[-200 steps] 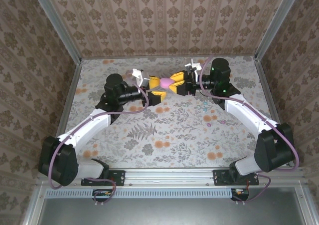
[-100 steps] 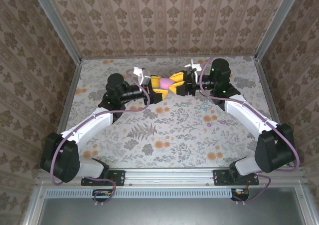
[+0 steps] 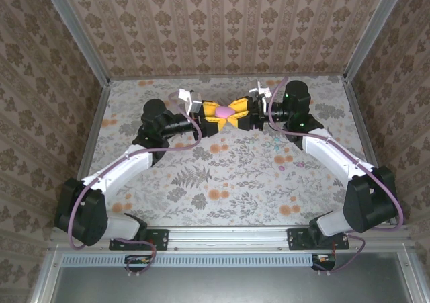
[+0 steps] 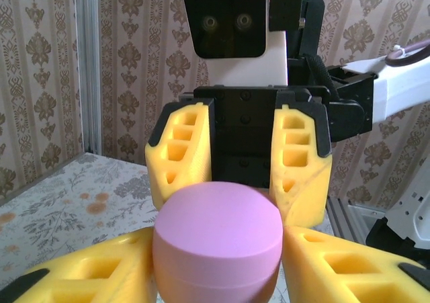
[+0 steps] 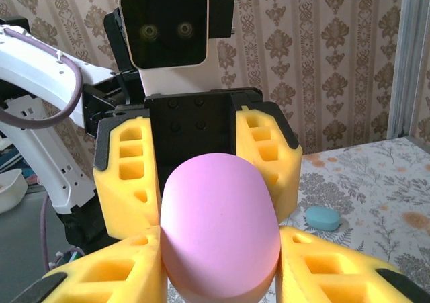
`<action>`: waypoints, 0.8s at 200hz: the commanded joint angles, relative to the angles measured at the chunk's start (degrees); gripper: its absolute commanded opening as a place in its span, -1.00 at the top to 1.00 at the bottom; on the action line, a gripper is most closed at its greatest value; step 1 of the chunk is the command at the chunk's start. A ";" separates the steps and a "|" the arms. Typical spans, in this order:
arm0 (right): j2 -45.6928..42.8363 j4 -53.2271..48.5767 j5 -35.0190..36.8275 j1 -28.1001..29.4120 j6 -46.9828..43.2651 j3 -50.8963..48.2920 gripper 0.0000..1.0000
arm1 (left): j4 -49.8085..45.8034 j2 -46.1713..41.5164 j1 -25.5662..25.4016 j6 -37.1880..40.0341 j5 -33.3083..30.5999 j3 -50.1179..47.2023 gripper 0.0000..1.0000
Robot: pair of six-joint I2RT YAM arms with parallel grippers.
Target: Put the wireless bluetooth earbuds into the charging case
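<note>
Patterned wallpaper rings a floral tabletop (image 3: 222, 175); above its far middle the closed pink charging case (image 3: 224, 110) hangs between both arms, long axis running pincer to pincer. The right pincer (image 5: 218, 239) clamps one end, the left pincer (image 4: 218, 242) is still closing around the other; a small teal piece (image 5: 323, 218), bud or case unclear, lies on the tabletop.

place: robot test cell | cues: aluminium frame rails (image 3: 228, 238), patterned wallpaper panels (image 3: 222, 27), floral tabletop (image 3: 222, 175)
</note>
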 commanded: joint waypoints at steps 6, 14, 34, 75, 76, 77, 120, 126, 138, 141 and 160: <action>-1.93 2.87 -1.11 0.39 -0.59 -0.57 0.21 | 2.65 0.50 -0.27 -1.30 1.78 1.96 0.07; -1.98 3.42 -0.88 0.43 -0.06 -0.57 0.21 | 2.45 0.64 -0.31 -1.23 1.74 2.07 0.07; -2.01 5.01 -0.14 0.36 1.10 -0.73 0.21 | 1.68 0.56 -0.28 -0.66 1.79 1.96 -0.02; -1.73 5.87 -0.05 0.39 2.19 -0.38 0.21 | -0.03 0.20 -0.35 0.58 1.87 2.26 0.00; -1.69 5.92 -0.02 0.43 2.22 -0.39 0.21 | -0.03 0.24 -0.35 0.56 1.92 2.27 0.00; -1.68 5.99 -0.01 0.40 2.28 -0.39 0.21 | -0.07 0.26 -0.35 0.60 2.03 2.28 0.00; -1.13 6.93 0.31 0.44 3.56 -0.35 0.21 | -0.03 0.37 -0.35 0.59 2.36 2.80 0.06; -1.19 6.94 0.35 0.46 3.64 -0.47 0.21 | -0.03 0.35 -0.35 0.58 2.42 2.77 0.07; -1.22 6.89 0.35 0.40 3.55 -0.48 0.21 | 0.14 0.22 -0.35 0.54 2.23 2.73 0.07; -1.22 6.85 0.35 0.46 3.56 -0.48 0.21 | 0.16 0.28 -0.42 0.54 2.21 2.73 0.08; -1.23 6.25 0.19 0.39 3.05 -0.48 0.21 | 0.41 0.20 -0.44 0.19 2.25 2.90 0.09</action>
